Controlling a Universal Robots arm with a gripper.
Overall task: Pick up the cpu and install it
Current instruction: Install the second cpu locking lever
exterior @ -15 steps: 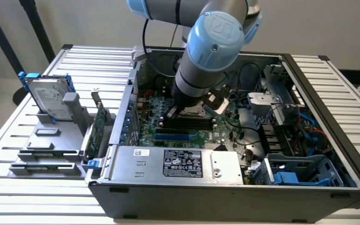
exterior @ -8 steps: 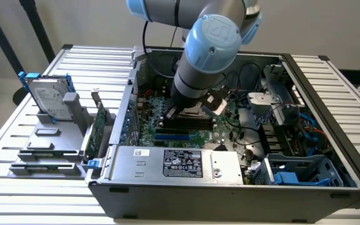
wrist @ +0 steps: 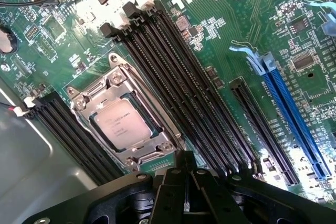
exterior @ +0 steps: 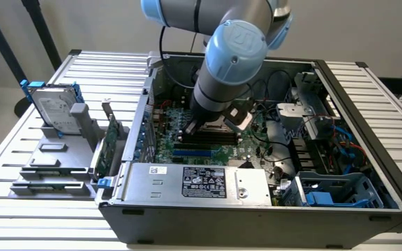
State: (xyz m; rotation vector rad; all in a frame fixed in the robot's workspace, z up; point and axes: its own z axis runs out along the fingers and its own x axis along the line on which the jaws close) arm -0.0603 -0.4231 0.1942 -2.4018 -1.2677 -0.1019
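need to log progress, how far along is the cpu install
Looks nearly done: the cpu already lies flat inside the metal socket frame on the green motherboard. The gripper is shut, holds nothing, and hangs just beside the socket. I cannot tell whether the frame is latched.

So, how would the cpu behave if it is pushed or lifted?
The cpu looks flat, rigid and metal-topped, so it probably would not bend or roll. It sits framed in the metal socket, so a sideways push would likely not move it. Probably light, smooth, slippery.
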